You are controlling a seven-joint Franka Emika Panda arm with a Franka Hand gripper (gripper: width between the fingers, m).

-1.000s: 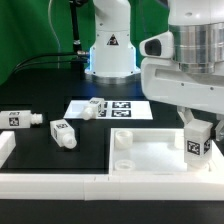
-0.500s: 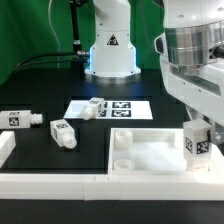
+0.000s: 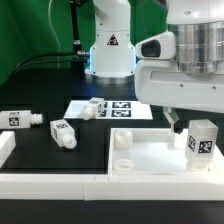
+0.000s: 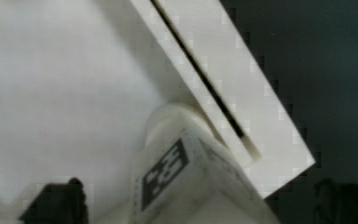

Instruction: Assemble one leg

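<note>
The leg (image 3: 202, 140) stands upright on the corner of the flat white panel (image 3: 150, 152) at the exterior view's right, its tagged face toward the camera and its top free. That is the change: half a second ago the fingers were closed on its upper part, and now the gripper has opened and shifted slightly aside. In the wrist view the leg (image 4: 179, 170) lies between the two dark fingertips (image 4: 60, 200) with a gap on either side, so we read the end effector (image 4: 202, 203) as spread open and holding nothing. The leg keeps itself upright without support, which suggests its peg is at least started in the corner socket. We cannot see the joint, so we cannot say how far home it is. We judge this either a release for a fresh grip before another turn or the close of the step. Further out, a spare leg (image 3: 63, 132) lies on the black counter (image 3: 45, 100) near the panel, another spare leg (image 3: 20, 118) lies toward the exterior view's left, and a third spare leg (image 3: 93, 107) rests on the marker board (image 3: 125, 110).
</note>
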